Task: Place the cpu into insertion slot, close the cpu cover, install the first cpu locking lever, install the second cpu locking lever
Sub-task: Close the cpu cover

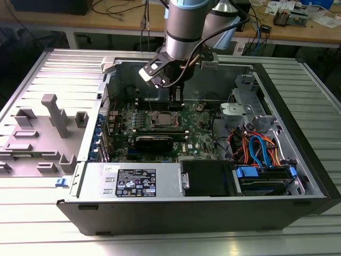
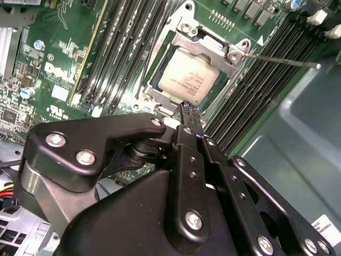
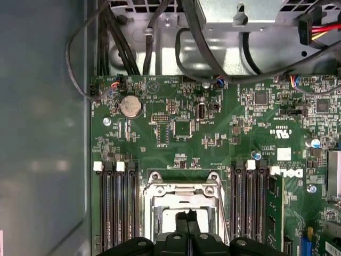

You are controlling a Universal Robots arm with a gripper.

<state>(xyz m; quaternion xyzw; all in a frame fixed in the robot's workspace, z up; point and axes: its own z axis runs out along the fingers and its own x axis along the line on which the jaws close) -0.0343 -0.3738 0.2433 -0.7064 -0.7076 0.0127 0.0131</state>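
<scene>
With fingers of the black gripper (image 2: 187, 110) together, press squarely on the thin silver cpu cover frame (image 2: 213, 50) over the seated silvery-grey square cpu (image 2: 184, 77).

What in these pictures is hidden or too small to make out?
- The insertion slot: in the first wrist view, partly covered by the gripper and cut off by the frame edge.
- The cpu: in the second wrist view, one edge hidden behind the gripper.
- The cpu cover: in the exterior view, too small to tell whether latched.
</scene>
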